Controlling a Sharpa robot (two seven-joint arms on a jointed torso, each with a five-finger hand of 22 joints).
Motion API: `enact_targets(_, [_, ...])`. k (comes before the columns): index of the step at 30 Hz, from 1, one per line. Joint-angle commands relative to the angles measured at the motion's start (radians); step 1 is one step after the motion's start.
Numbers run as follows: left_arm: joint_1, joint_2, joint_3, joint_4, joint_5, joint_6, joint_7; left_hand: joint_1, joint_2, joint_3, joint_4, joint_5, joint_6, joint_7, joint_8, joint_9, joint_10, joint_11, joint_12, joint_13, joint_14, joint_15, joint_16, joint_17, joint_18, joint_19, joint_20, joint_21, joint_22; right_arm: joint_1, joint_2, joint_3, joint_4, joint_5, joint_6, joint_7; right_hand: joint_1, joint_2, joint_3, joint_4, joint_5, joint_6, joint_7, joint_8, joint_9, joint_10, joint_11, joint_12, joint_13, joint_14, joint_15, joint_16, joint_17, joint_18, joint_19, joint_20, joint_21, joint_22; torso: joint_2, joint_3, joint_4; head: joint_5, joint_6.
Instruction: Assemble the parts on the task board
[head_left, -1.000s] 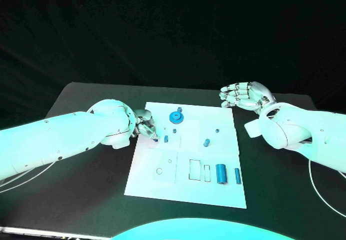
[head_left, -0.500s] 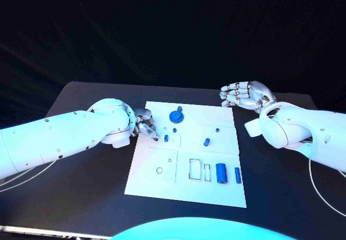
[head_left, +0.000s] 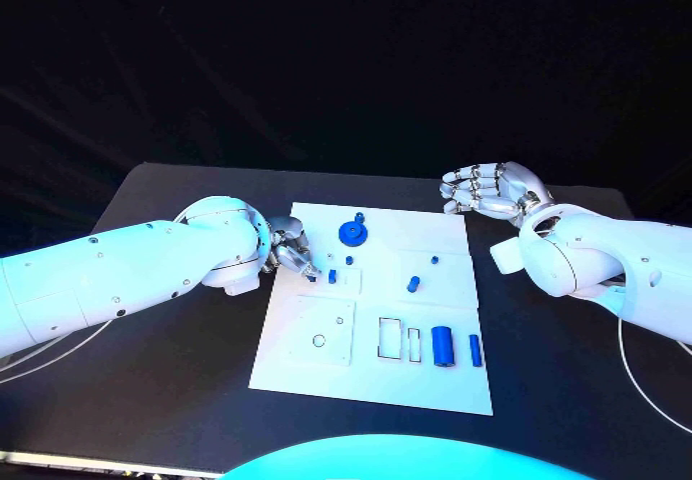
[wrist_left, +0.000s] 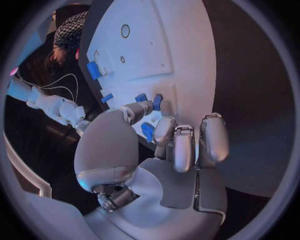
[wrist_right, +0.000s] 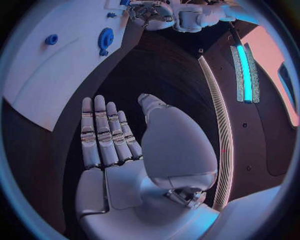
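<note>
White smooth-shelled arms; silver jointed left hand, right hand; thin pale cables trailing.

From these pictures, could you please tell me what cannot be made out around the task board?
- Head view: the left robot hand covers the left edge of the task board; whether it touches the small blue part there is unclear.
- Left wrist view: its fingers hide part of the blue pieces.
- Right wrist view: the blue gear is too small for detail.
- Right robot hand: open, beside the board.

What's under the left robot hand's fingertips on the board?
The left robot hand covers the task board edge; small blue parts show beside its fingers. Whether it grips one is hidden.
</note>
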Motion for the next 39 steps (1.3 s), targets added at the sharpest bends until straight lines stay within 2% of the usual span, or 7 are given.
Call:
enact_targets(1, [-0.003, 0.004, -0.002, 0.003, 0.006, 0.020, 0.001, -0.002, 0.010, -0.044, 0.027, -0.004, 0.009, 0.004, -0.008, -0.006, -0.001, 0.001, 0.001, 0.003, 0.098, -0.006, 0.006, 0.236, -0.017, 0.004, -0.004, 0.001, 0.000, -0.001, 0.000, 0.000, 0.001, -0.002, 0.009, 0.012, 0.000, 0.002, 0.006, -0.002, 0.005, -0.006, 0.070, 0.005, -0.002, 0.007, 0.002, -0.007, -0.004, 0.005, 0.005, -0.007, -0.003, 0.004, -0.004, 0.007, -0.009, -0.004, 0.000, 0.0001, 0.0007, 0.000, 0.001])
enact_targets(9, [-0.003, 0.004, -0.002, 0.002, 0.007, 0.016, 0.000, -0.003, 0.023, -0.115, 0.081, -0.001, 0.015, 0.005, -0.013, -0.012, 0.000, 0.002, 0.001, 0.006, 0.098, -0.005, 0.006, 0.235, -0.018, 0.006, -0.003, 0.001, 0.002, -0.001, 0.000, 0.000, 0.001, -0.002, 0.007, 0.013, -0.001, 0.002, 0.007, -0.001, 0.005, -0.006, 0.071, 0.004, -0.003, 0.008, 0.003, -0.008, -0.005, 0.005, 0.006, -0.009, -0.005, 0.004, -0.007, 0.008, -0.011, -0.008, 0.000, -0.0004, 0.0007, -0.001, 0.000])
enact_targets(18, [-0.003, 0.004, -0.002, 0.001, 0.007, 0.012, -0.003, -0.001, 0.025, -0.130, 0.094, -0.001, 0.015, 0.005, -0.014, -0.012, 0.000, 0.002, 0.000, 0.006, 0.098, -0.004, 0.006, 0.235, -0.018, 0.006, -0.003, 0.001, 0.003, -0.001, 0.000, 0.000, 0.001, -0.002, 0.006, 0.014, -0.003, 0.004, 0.007, 0.000, 0.005, -0.006, 0.071, 0.004, -0.003, 0.008, 0.003, -0.008, -0.007, 0.006, 0.006, -0.010, -0.006, 0.004, -0.007, 0.008, -0.012, -0.010, 0.000, -0.0003, 0.0004, -0.001, 0.001])
enact_targets(23, [-0.003, 0.003, -0.002, -0.001, 0.007, 0.008, -0.005, -0.004, 0.027, -0.162, 0.121, -0.001, 0.017, 0.007, -0.014, -0.013, 0.000, 0.003, 0.000, 0.007, 0.098, -0.004, 0.006, 0.235, -0.018, 0.007, -0.003, 0.001, 0.004, -0.001, 0.000, 0.000, 0.002, -0.002, 0.006, 0.014, -0.004, 0.004, 0.007, 0.000, 0.005, -0.006, 0.071, 0.004, -0.004, 0.008, 0.003, -0.009, -0.007, 0.006, 0.006, -0.011, -0.007, 0.004, -0.008, 0.008, -0.013, -0.011, 0.000, 0.0000, 0.0005, -0.001, 0.002])
enact_targets(30, [-0.003, -0.004, -0.001, -0.002, 0.006, -0.001, -0.004, -0.013, 0.030, -0.183, 0.126, -0.001, 0.018, 0.008, -0.015, -0.014, 0.000, 0.004, -0.001, 0.007, 0.098, -0.003, 0.005, 0.233, -0.018, 0.007, -0.002, 0.001, 0.004, -0.001, -0.002, 0.000, 0.002, -0.001, 0.007, 0.013, -0.005, 0.004, 0.008, 0.001, 0.005, -0.006, 0.071, 0.004, -0.005, 0.009, 0.003, -0.009, -0.009, 0.006, 0.007, -0.013, -0.009, 0.004, -0.012, 0.010, -0.015, -0.016, 0.001, -0.0004, -0.0002, -0.003, 0.003])
enact_targets(35, [-0.003, -0.009, 0.002, 0.001, 0.006, -0.020, -0.002, -0.012, 0.029, -0.201, 0.126, 0.000, 0.009, 0.011, -0.018, -0.014, -0.012, 0.006, -0.016, -0.014, 0.093, -0.003, -0.003, 0.213, -0.015, -0.001, -0.002, -0.005, -0.008, -0.001, -0.003, 0.000, 0.003, -0.001, 0.009, 0.011, -0.006, 0.004, 0.008, 0.001, 0.005, -0.006, 0.071, 0.004, -0.005, 0.009, 0.003, -0.010, -0.010, 0.006, 0.007, -0.014, -0.010, 0.004, -0.014, 0.010, -0.016, -0.018, 0.001, -0.0008, 0.0000, -0.005, 0.004])
enact_targets(39, [-0.003, -0.015, 0.004, 0.003, 0.009, -0.038, 0.000, -0.032, 0.035, -0.246, 0.128, -0.001, 0.000, 0.015, -0.016, -0.013, -0.020, 0.009, -0.023, -0.025, 0.091, -0.001, -0.007, 0.206, -0.014, -0.004, 0.000, -0.009, -0.014, -0.001, -0.003, 0.000, 0.003, 0.000, 0.009, 0.011, -0.006, 0.004, 0.008, 0.001, 0.005, -0.006, 0.071, 0.004, -0.006, 0.009, 0.004, -0.011, -0.011, 0.005, 0.008, -0.015, -0.011, 0.004, -0.017, 0.011, -0.016, -0.021, 0.000, -0.0002, 0.0003, -0.004, 0.004])
